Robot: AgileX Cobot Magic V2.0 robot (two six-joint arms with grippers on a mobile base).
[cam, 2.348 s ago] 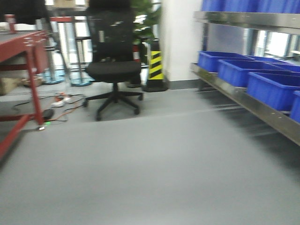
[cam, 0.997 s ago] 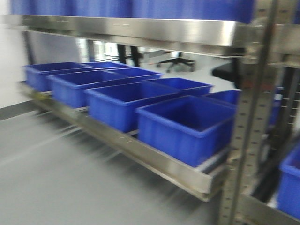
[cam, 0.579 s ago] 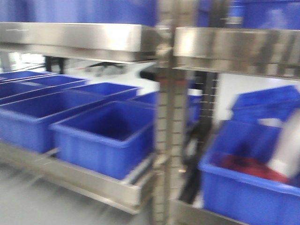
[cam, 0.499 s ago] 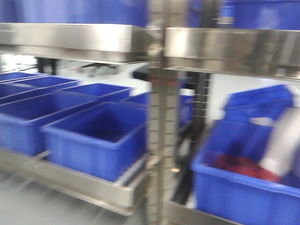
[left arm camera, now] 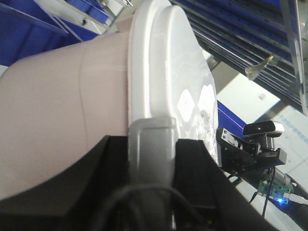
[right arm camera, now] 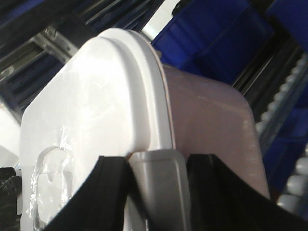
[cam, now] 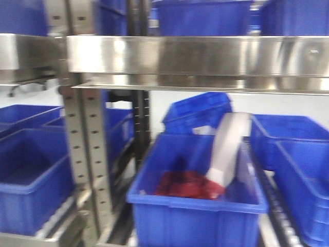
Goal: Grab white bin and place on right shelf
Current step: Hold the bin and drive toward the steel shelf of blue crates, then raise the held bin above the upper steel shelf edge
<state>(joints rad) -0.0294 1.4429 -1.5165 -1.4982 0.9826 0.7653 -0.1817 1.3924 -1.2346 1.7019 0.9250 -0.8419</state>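
white bin (left arm camera: 57, 106), grey latches (left arm camera: 150, 139) pinched between left gripper (left arm camera: 150, 166) and right gripper (right arm camera: 158, 192) fingers (right arm camera: 108, 192)

The white bin (left arm camera: 62, 110) has a pale pinkish plastic body, smooth and matt. Its lid (left arm camera: 178, 72) is whiter plastic, glossy enough to throw bright highlights, and a crinkled clear film seems to lie over the lid's recess (right arm camera: 48, 192). The grey clip (right arm camera: 161, 192) at the lid's edge is matt plastic. The right shelf (cam: 195, 55) is stainless steel, its front rail shiny with a streaky brushed sheen, and the perforated upright (cam: 92, 154) is the same bright metal. The blue crates (cam: 195, 213) are smooth plastic with a faint sheen. The red stuff (cam: 187, 184) in one crate is too blurred to tell its material.
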